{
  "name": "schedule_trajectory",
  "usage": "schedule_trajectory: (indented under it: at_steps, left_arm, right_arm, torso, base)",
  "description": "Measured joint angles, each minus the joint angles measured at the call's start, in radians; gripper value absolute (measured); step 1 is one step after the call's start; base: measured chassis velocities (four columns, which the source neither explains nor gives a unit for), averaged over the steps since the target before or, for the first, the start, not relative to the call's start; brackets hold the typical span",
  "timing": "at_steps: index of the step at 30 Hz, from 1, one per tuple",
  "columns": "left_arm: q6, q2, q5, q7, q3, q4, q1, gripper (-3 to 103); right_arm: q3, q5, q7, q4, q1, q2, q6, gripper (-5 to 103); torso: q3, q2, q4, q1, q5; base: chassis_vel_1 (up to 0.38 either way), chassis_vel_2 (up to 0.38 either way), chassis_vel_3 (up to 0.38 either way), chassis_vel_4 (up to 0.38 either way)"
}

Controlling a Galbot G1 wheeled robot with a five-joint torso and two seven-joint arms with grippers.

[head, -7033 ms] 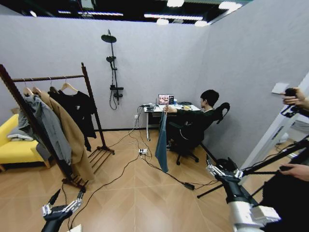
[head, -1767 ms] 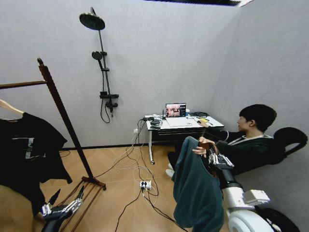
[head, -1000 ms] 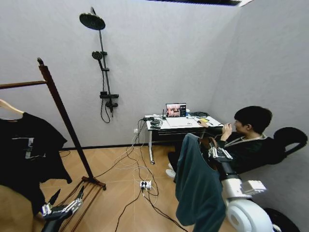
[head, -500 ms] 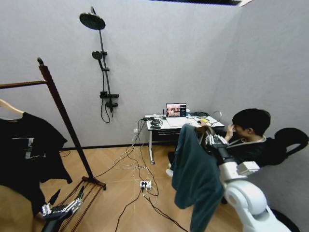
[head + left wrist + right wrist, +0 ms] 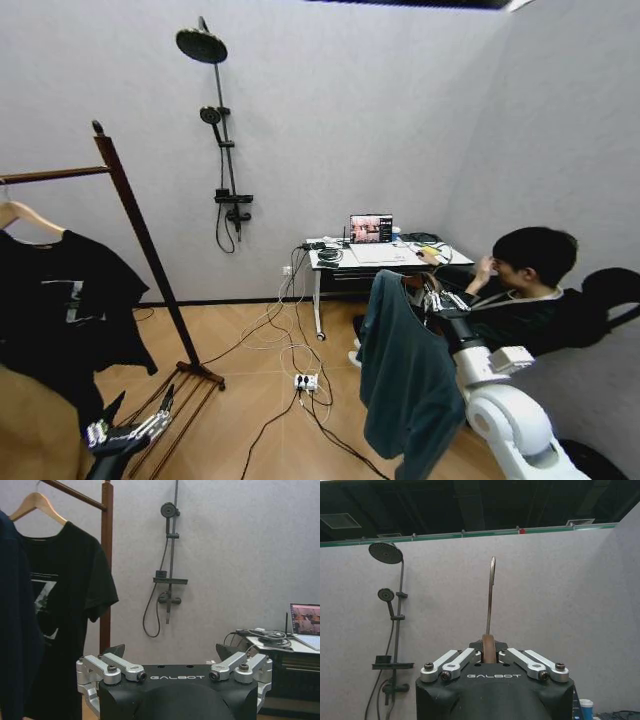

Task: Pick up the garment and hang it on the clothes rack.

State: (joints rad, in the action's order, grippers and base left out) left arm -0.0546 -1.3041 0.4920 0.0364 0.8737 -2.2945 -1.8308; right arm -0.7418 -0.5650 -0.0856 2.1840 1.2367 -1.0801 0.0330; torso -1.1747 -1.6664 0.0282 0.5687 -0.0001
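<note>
My right pincer [image 5: 489, 656] clenches the hanger [image 5: 488, 650] at its neck (hook [image 5: 491, 595] free above), garment [image 5: 400, 385] draped below, rack [image 5: 140, 235] far left.

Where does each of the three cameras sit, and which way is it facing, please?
Head view: on the robot's head, facing the room; right gripper holds the garment, left gripper low.
Left wrist view: behind the open left gripper, facing the clothes rack.
Right wrist view: behind the right gripper, facing up the wall.
All three share the shower stand.
</note>
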Motion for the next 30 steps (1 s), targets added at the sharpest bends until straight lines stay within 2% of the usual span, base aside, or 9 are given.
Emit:
schedule_trajectory:
  at_steps: [13, 30]
  left_arm:
    - [0.0, 0.0, 0.0, 0.0, 0.0, 0.0, 0.0, 100]
    - [0.0, 0.0, 0.0, 0.0, 0.0, 0.0, 0.0, 100]
  right_arm:
    - [-0.027, -0.027, 0.018, 0.003, 0.017, 0.038, -0.032, 10]
    - [-0.024, -0.025, 0.02, -0.001, 0.011, 0.034, -0.041, 10]
  torso:
    - [0.0, 0.0, 0.0001, 0.0, 0.0]
    - [0.0, 0.0, 0.0, 0.0, 0.0001]
  base:
    - [0.1, 0.097, 0.106, 0.098]
    - [0.129, 0.121, 0.126, 0.123]
